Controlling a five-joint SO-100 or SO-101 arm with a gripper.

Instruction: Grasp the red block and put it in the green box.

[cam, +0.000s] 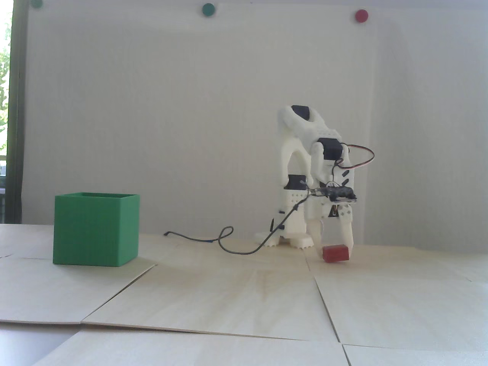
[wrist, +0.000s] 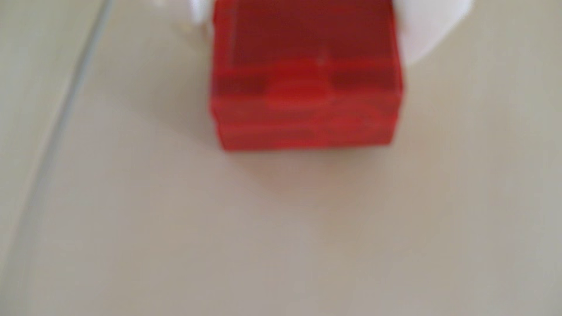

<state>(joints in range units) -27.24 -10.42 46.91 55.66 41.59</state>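
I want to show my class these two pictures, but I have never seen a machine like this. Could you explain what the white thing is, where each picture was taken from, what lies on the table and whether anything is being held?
The white thing is a small robot arm standing on a pale wooden table. At its lower end is a gripper with two fingers, like a pair of tongs.

The wide picture comes from a fixed camera low at the table's edge, facing the arm. The close, blurry one comes from a camera riding on the arm's wrist, looking down past the fingers.

On the table are a big green box, open at the top, standing far to the left in the fixed view, and a small red block. A thin dark cable also trails across the table.

The fingers stand on either side of the red block, low at the table. They already squeeze it.
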